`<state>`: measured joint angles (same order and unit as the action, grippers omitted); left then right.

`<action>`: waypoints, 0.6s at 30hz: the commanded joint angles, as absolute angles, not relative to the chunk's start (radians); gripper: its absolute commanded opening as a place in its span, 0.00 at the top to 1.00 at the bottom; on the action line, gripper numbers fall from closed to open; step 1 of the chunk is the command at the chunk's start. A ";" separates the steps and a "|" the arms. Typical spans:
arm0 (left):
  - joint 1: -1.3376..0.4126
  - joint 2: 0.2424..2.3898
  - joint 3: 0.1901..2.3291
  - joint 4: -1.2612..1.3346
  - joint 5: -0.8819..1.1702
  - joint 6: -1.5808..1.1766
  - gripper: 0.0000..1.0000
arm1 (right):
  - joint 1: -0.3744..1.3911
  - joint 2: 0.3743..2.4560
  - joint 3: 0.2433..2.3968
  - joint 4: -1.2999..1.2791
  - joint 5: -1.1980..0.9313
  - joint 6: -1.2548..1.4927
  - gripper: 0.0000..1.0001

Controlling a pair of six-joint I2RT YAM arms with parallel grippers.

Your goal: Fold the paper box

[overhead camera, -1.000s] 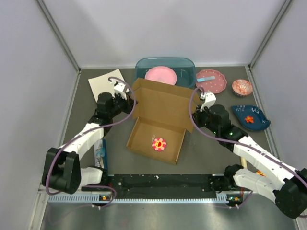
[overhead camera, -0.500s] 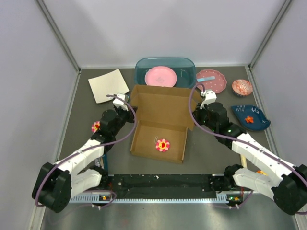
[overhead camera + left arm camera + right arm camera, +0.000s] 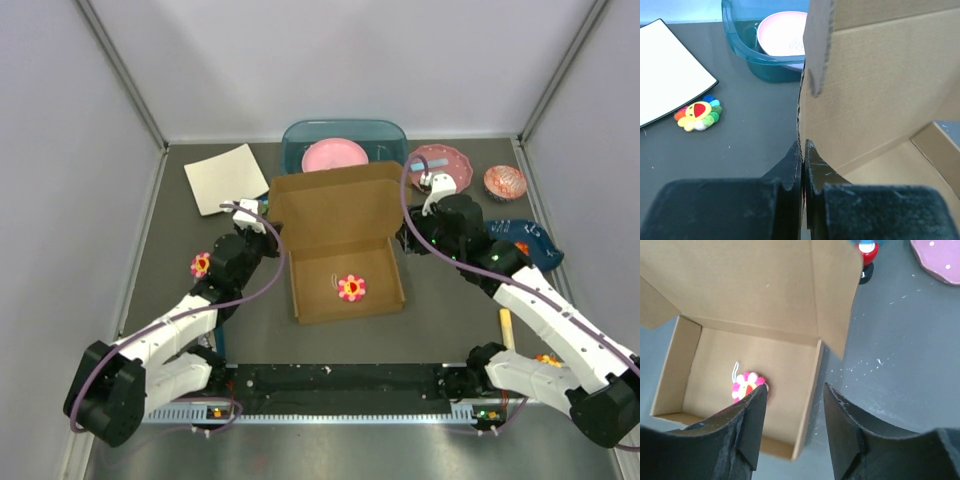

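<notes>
Top external view, nearest first: the paper box (image 3: 345, 285) lies at the centre of the dark table (image 3: 450, 320), between the two arms. Its shallow tray rests flat with the open side up. The long axis runs left to right, with the right end turned slightly away from the arm bases. A pink flower toy (image 3: 351, 288) lies on the tray floor. The lid is hinged along the far long edge and stands raised, leaning back toward the teal tub (image 3: 390, 135).

Left wrist view: the left gripper (image 3: 804, 145) is clenched on the left edge of the raised lid. Both fingers (image 3: 790, 165) press flat against the cardboard, and the lid panel extends up and to the right of the grip.

Right wrist view: the right gripper (image 3: 794, 387) is released, its jaws spread and grasping nothing. It hangs over the right end of the box. The right tray wall appears between the two fingers, below them.

A second flower toy (image 3: 201, 264) lies on the table just left of the left arm. A cream-white sheet (image 3: 226, 178) lies at the far left. A pink plate (image 3: 335, 156) sits in the teal tub, directly behind the lid, and a pink dotted plate (image 3: 445, 165) lies to the tub's right
</notes>
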<state>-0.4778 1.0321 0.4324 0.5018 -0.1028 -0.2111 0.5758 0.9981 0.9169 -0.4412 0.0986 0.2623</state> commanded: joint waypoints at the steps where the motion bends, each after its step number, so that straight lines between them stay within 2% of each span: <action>1: -0.479 1.043 0.434 0.492 -0.112 -0.203 1.00 | 0.586 1.022 1.035 -0.580 0.083 0.219 0.48; 9: -0.480 1.043 0.452 0.474 -0.064 -0.163 1.00 | 0.565 1.088 1.098 -0.592 0.141 0.176 0.46; 18: -0.483 1.109 0.561 0.373 0.104 0.032 1.00 | 0.397 1.066 0.982 -0.335 0.032 0.181 0.45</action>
